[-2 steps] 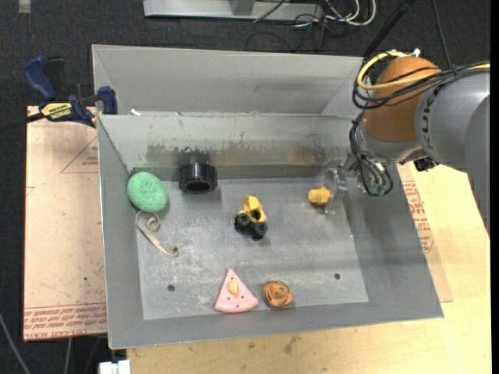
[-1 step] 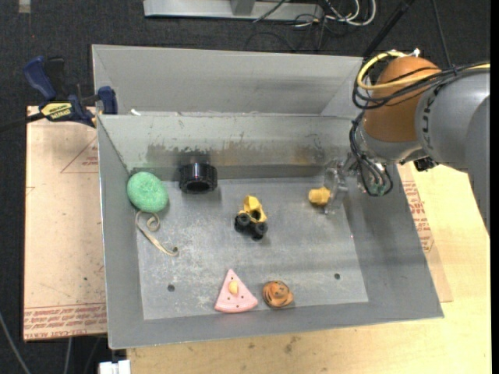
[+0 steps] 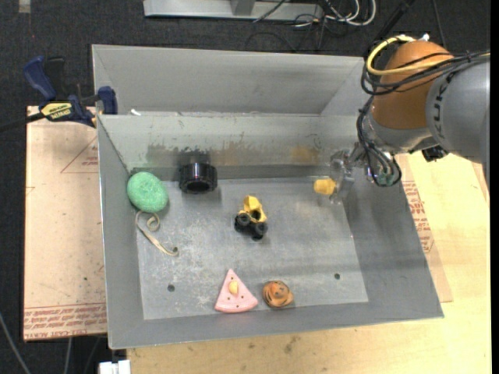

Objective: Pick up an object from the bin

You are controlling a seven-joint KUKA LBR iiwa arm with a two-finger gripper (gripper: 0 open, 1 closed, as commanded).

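**Gripper low at the bin's far right, beside a small yellow piece**

The gripper [image 3: 341,175] hangs below the arm's orange cover [image 3: 405,92], low over the far right of the grey bin [image 3: 312,248], close to the back wall. A small yellow block [image 3: 324,185] lies just to its left, at its tip; whether they touch, and whether the jaws stand wide or narrow, I cannot tell.

Well apart lie a yellow-and-black toy [image 3: 252,218] mid-floor, a black cylinder [image 3: 196,175] and a green oval [image 3: 147,191] at the far left, and a tan loop of cord [image 3: 156,236] just nearer than the oval. A pink wedge [image 3: 235,294] and an orange round piece [image 3: 277,294] lie side by side by the near edge
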